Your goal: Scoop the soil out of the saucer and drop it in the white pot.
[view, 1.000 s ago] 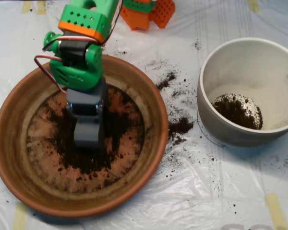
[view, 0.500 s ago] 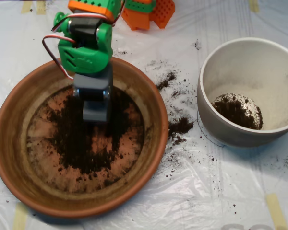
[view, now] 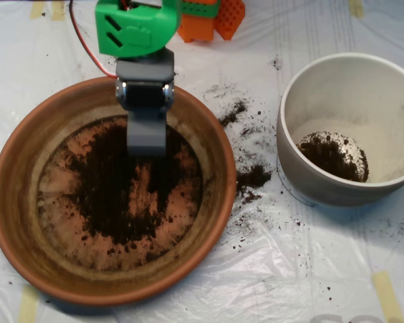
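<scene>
The saucer (view: 27, 222) is a wide terracotta dish at the left. Dark soil (view: 108, 195) spreads over its floor, with a bare streak near the middle. My grey scoop (view: 147, 145) hangs over the saucer's far side, under the green arm (view: 136, 27). Its halves are together, so it is shut, and whatever is inside is hidden. The white pot (view: 310, 108) stands at the right, apart from the scoop. A small heap of soil (view: 333, 155) lies on the pale floor of the pot.
Spilled soil (view: 252, 178) lies on the plastic sheet between saucer and pot, with more specks (view: 232, 111) further back. Orange arm parts (view: 212, 17) sit at the top edge. Yellow tape strips (view: 384, 289) mark the sheet.
The scoop has lifted out of the soil in the saucer's middle and drawn back toward the far rim. A bare streak is left where it stood.
</scene>
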Available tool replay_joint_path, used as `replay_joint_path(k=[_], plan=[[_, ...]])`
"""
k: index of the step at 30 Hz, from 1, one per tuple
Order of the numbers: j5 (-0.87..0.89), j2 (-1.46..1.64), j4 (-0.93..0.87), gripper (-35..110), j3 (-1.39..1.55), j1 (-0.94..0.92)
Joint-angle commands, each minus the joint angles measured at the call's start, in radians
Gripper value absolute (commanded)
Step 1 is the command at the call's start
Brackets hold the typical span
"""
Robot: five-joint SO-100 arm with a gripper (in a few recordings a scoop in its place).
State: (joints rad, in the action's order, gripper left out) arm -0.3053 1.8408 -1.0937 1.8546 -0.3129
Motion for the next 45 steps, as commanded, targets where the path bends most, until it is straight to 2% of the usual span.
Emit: replay_joint_path(k=[1, 9, 23, 35, 42, 45], plan=[[-0.018, 0.181, 0.031, 0, 0.043, 0.018], [0.014, 0.293, -0.035, 0, 0.005, 0.14], [0.067, 0.156, -0.37, 0, -0.508, 0.529], [0.054, -0.069, -0.394, 0, -0.676, 0.764], [0.046, -0.176, -0.397, 0, -0.776, 0.773], [0.054, -0.172, -0.405, 10, -0.784, 0.773]])
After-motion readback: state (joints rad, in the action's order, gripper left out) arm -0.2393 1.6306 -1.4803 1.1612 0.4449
